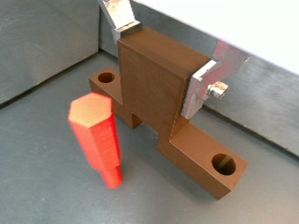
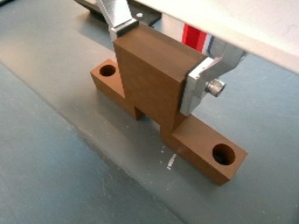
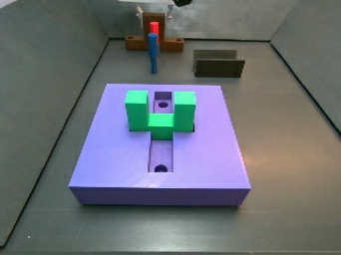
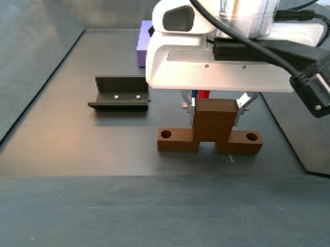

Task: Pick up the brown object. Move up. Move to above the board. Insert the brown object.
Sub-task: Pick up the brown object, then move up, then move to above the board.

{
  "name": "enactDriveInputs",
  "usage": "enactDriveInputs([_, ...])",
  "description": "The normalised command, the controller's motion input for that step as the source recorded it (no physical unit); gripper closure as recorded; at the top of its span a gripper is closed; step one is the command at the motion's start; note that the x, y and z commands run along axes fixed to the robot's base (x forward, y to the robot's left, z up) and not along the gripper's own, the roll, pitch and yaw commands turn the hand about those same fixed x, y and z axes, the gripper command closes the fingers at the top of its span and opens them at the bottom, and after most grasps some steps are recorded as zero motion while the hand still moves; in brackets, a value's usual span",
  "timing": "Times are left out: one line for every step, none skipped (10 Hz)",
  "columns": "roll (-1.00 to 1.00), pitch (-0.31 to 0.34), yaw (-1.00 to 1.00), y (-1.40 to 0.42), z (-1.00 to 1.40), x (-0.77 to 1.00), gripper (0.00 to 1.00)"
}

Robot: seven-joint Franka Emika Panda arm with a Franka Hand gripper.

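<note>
The brown object [image 1: 158, 87] is a flat bar with a round hole at each end and a tall upright block in the middle. It rests on the grey floor in both wrist views [image 2: 152, 79] and in a side view [image 4: 213, 127]. My gripper [image 1: 162, 59] straddles the upright block, and its silver fingers [image 2: 198, 83] press against two opposite faces, shut on it. The gripper also shows in a side view [image 4: 215, 96]. The lavender board [image 3: 200, 149] with its green U-shaped block [image 3: 160, 110] lies some way off, nearer the camera in that side view.
A thin blue peg and a red one stand right beside the brown object; the red one is close in a wrist view [image 1: 96, 136]. A dark olive open box [image 4: 119, 94] sits on the floor nearby. Grey walls enclose the floor.
</note>
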Motion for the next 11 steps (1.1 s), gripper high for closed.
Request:
enactDriveInputs([0.0,0.0,0.0,0.0,0.0,0.0,1.0])
enactDriveInputs([0.0,0.0,0.0,0.0,0.0,0.0,1.0])
enactDriveInputs([0.0,0.0,0.0,0.0,0.0,0.0,1.0])
enactDriveInputs([0.0,0.0,0.0,0.0,0.0,0.0,1.0])
enactDriveInputs([0.0,0.0,0.0,0.0,0.0,0.0,1.0])
enactDriveInputs([0.0,0.0,0.0,0.0,0.0,0.0,1.0])
enactDriveInputs([0.0,0.0,0.0,0.0,0.83,0.0,1.0])
enactDriveInputs([-0.01,0.024,0.03,0.0,0.79,-0.04,1.0])
enactDriveInputs([0.01,0.038,0.02,0.0,0.68,-0.07,1.0])
enactDriveInputs([0.07,0.019,0.02,-0.01,0.22,-0.02,1.0])
enactDriveInputs([0.0,0.0,0.0,0.0,1.4,0.0,1.0])
